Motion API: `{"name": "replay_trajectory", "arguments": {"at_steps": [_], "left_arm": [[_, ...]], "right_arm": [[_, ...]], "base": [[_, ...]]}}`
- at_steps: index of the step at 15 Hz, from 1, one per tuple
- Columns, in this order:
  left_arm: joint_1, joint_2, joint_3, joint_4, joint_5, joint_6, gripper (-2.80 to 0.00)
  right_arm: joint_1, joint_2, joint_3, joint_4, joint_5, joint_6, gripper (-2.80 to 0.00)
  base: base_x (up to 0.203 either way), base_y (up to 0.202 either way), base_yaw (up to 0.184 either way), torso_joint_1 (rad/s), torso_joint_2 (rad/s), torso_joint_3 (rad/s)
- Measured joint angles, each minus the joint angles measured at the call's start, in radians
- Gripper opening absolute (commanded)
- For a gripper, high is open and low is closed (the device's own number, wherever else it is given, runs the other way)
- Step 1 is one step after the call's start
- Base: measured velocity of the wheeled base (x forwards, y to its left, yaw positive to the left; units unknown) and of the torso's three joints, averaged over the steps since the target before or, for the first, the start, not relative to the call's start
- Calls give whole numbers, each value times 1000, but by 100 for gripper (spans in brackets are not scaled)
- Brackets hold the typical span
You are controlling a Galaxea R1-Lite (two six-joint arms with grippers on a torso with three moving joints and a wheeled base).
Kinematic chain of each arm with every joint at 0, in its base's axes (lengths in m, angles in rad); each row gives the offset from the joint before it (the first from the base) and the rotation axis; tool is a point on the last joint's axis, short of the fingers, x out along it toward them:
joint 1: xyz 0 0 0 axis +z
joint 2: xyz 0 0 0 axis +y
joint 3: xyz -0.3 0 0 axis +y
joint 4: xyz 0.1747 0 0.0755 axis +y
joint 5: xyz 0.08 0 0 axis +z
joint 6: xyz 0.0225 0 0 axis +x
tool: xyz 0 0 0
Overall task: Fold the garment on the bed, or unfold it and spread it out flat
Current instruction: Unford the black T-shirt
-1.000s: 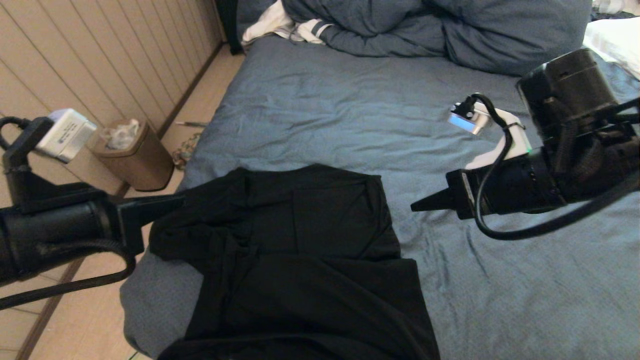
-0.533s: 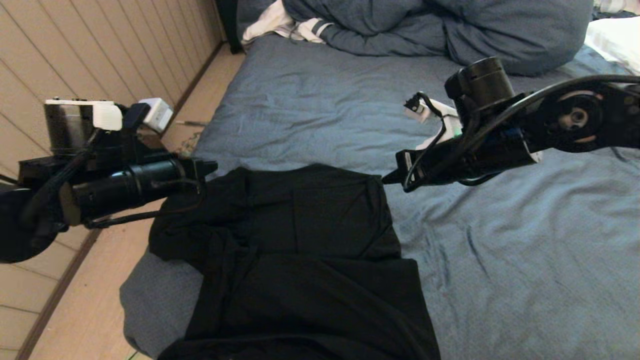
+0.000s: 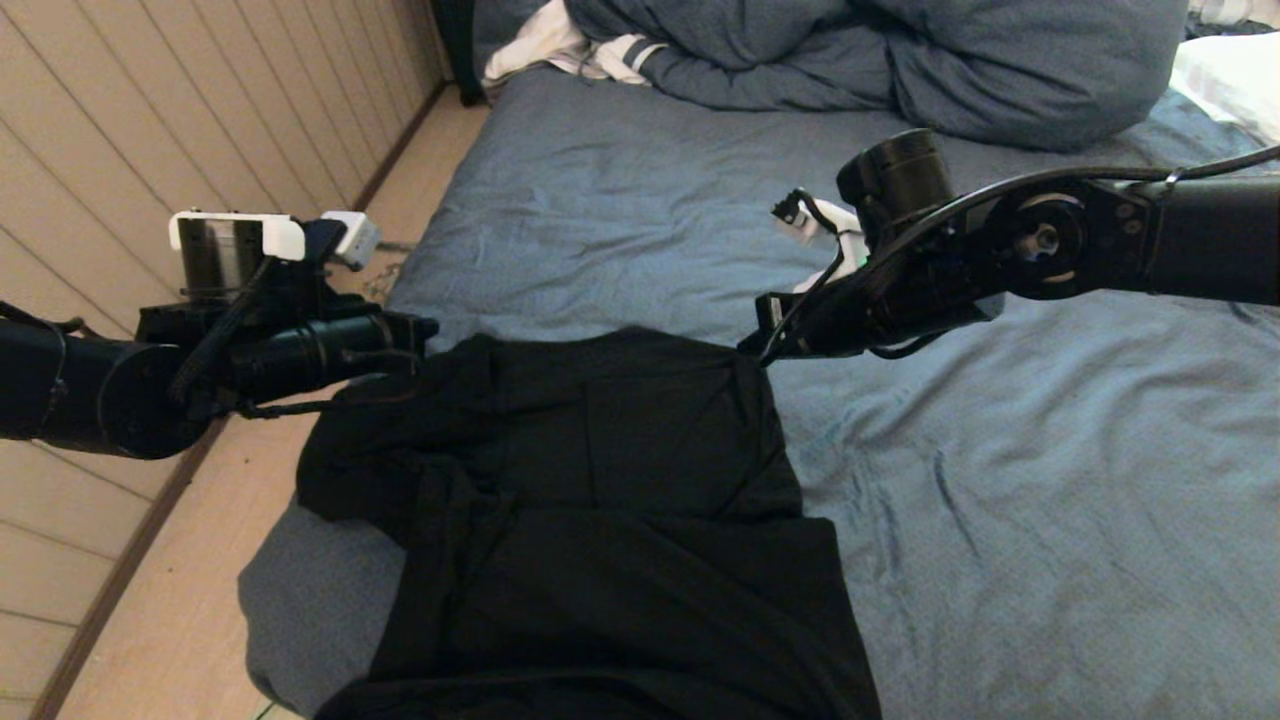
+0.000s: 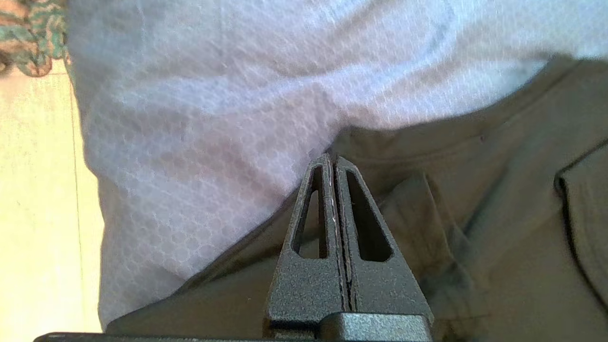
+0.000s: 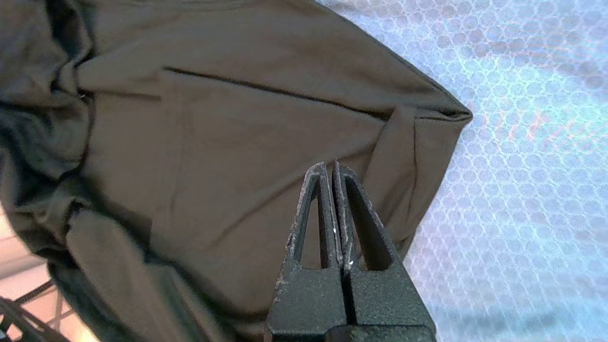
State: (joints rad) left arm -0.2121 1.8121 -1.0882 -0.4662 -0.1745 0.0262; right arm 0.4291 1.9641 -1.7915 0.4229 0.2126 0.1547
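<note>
The garment (image 3: 600,500) is a plain black T-shirt lying crumpled and partly folded at the near left of the bed (image 3: 1000,500), its lower part hanging over the front edge; no print shows. My left gripper (image 3: 425,330) is shut and empty at the shirt's far left corner, its tip over the garment (image 4: 475,237) where it meets the sheet (image 4: 213,95). My right gripper (image 3: 745,348) is shut and empty at the far right corner. In the right wrist view its tip (image 5: 329,165) hangs over the black cloth (image 5: 213,142) beside the sheet (image 5: 522,166).
A bulky blue duvet (image 3: 900,60) and white striped clothing (image 3: 560,45) lie at the bed's far end, with a white pillow (image 3: 1230,75) at the far right. Left of the bed are bare floor (image 3: 150,600) and a panelled wall (image 3: 150,120).
Both arms have swung inward and forward, bringing their shut tips from the sides of the bed to the shirt's two far corners. The shirt has not moved.
</note>
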Motion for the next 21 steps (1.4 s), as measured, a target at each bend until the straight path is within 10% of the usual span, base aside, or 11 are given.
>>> {"name": "replay_trajectory", "arguments": {"at_steps": [6, 7, 8, 21], "left_arm": [[9, 24, -2, -4, -38, 3, -280], [9, 33, -2, -4, -39, 3, 0], [9, 46, -2, -5, -38, 2, 0], [8, 164, -48, -62, -53, 0, 0]], "right_arm": [[-1, 39, -14, -10, -3, -2, -280], [-3, 46, -14, -10, -5, -1, -280], [-4, 51, -12, -10, -15, 0, 0], [-24, 146, -109, -42, -98, -11, 0]], "base": [[0, 0, 0, 0, 0, 0], [0, 0, 0, 0, 0, 0], [0, 0, 0, 0, 0, 0], [0, 0, 0, 0, 0, 0]]}}
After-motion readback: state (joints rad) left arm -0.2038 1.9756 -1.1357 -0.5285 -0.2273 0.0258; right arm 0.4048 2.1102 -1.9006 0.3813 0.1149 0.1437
